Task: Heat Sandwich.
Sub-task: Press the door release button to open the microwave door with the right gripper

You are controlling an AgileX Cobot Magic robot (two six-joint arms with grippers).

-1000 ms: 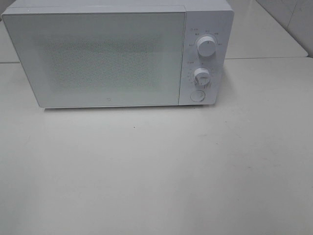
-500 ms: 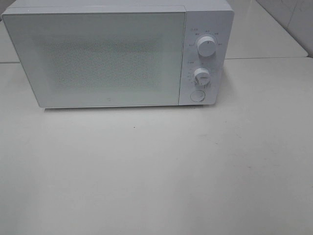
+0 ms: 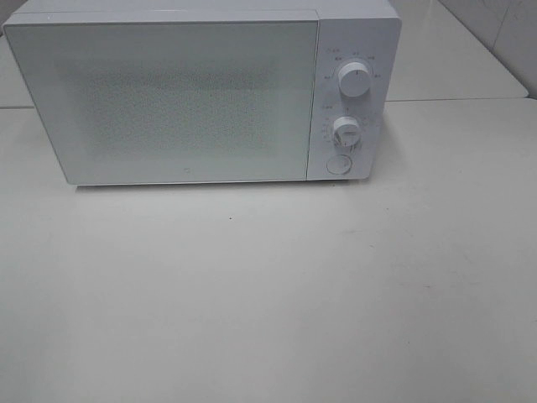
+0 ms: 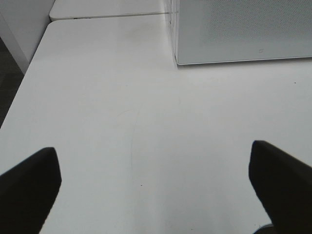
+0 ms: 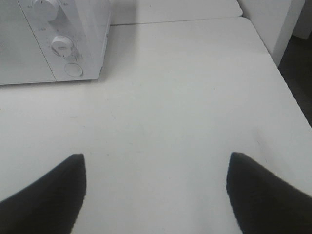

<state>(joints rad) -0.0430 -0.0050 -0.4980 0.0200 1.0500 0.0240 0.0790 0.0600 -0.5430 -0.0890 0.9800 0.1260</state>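
A white microwave stands at the back of the table with its door closed; two knobs and a round button sit on its right panel. The sandwich is out of view. My left gripper is open over bare tabletop, with the microwave's front left corner ahead of it. My right gripper is open too, nothing between its fingers, and the microwave's control panel lies ahead of it. Neither gripper shows in the exterior high view.
The white table stretches in front of the microwave. Its left edge and right edge drop to a dark floor. A second table joins behind.
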